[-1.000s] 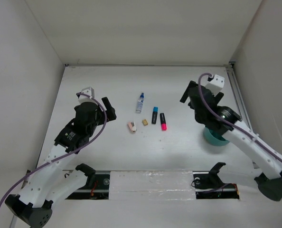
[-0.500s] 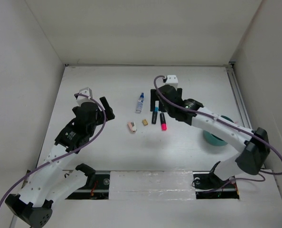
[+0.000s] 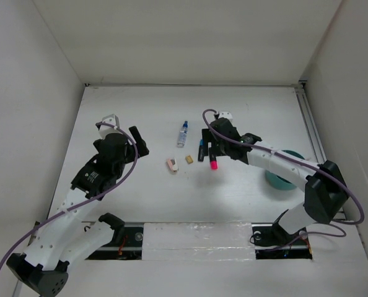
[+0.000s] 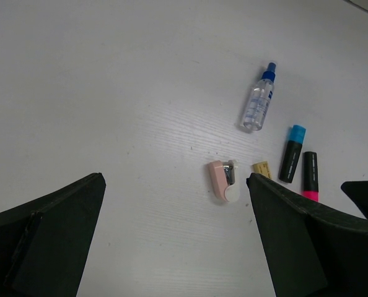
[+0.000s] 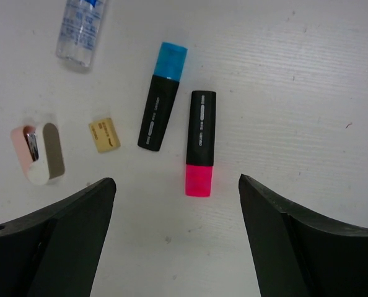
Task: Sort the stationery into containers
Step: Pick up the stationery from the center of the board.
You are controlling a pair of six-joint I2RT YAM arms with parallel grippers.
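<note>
On the white desk (image 3: pixel 171 204), both arms are out over the scattered stationery. The right claw (image 5: pixel 175 180) hovers low above the two highlighters with its fingers spread and nothing between them. The left claw (image 4: pixel 174 178) hangs off to the side, also wide open and empty.

The teal cup (image 3: pixel 276 180) stands well apart to the right, partly hidden under the right arm, and we cannot see what it holds. The bottle (image 5: pixel 78 31) lies at the far end of the cluster. The blue highlighter (image 5: pixel 161 97) and pink highlighter (image 5: pixel 201 142) lie just beside each other, almost parallel and not touching. The pink-and-white piece (image 5: pixel 38 153) and the small tan eraser (image 5: pixel 104 135) lie left of them.

We judge the next pick to be the bottle, by the left claw, though the pink highlighter sits nearest the centre of the right claw. The fingers already stand across its width. The gap to the blue one is narrow.
</note>
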